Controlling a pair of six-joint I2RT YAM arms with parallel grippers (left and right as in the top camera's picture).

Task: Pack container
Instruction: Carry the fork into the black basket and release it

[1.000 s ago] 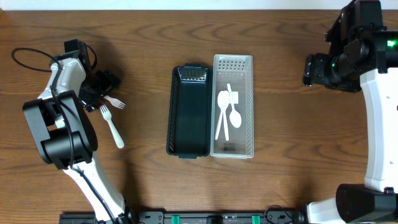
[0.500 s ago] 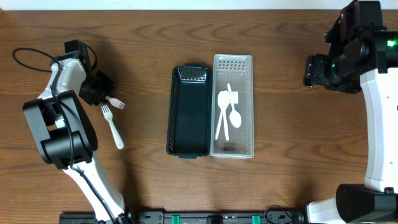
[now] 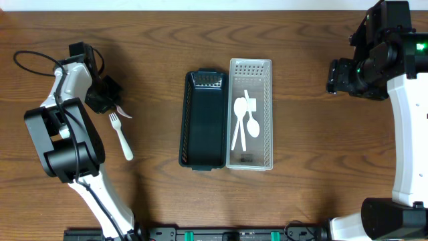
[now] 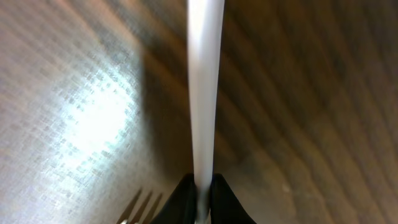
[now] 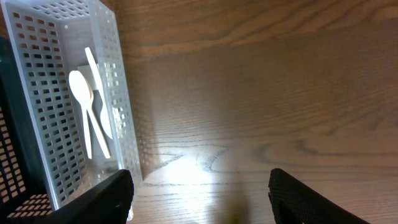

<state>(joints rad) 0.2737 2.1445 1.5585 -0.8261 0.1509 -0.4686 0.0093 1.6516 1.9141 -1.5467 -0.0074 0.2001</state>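
My left gripper (image 3: pixel 105 98) is at the table's left side, shut on the handle of a white plastic fork (image 3: pixel 123 110). In the left wrist view that handle (image 4: pixel 204 74) runs straight up from between the black fingers of the left gripper (image 4: pixel 202 183). A second white fork (image 3: pixel 121 134) lies on the wood just below. A white perforated basket (image 3: pixel 269 114) at the centre holds three spoons (image 3: pixel 246 122). My right gripper (image 3: pixel 332 76) hangs open and empty at the far right, with the basket (image 5: pixel 122 112) to its left in its wrist view.
A black tray (image 3: pixel 202 120) lies right against the white basket's left side. A black cable (image 3: pixel 27 63) loops near the left arm's wrist. The right arm's column (image 3: pixel 408 134) stands along the right edge.
My left gripper has gone from wide open to shut on the fork's handle, and the fork's tines shifted slightly. The right arm has stayed in place.
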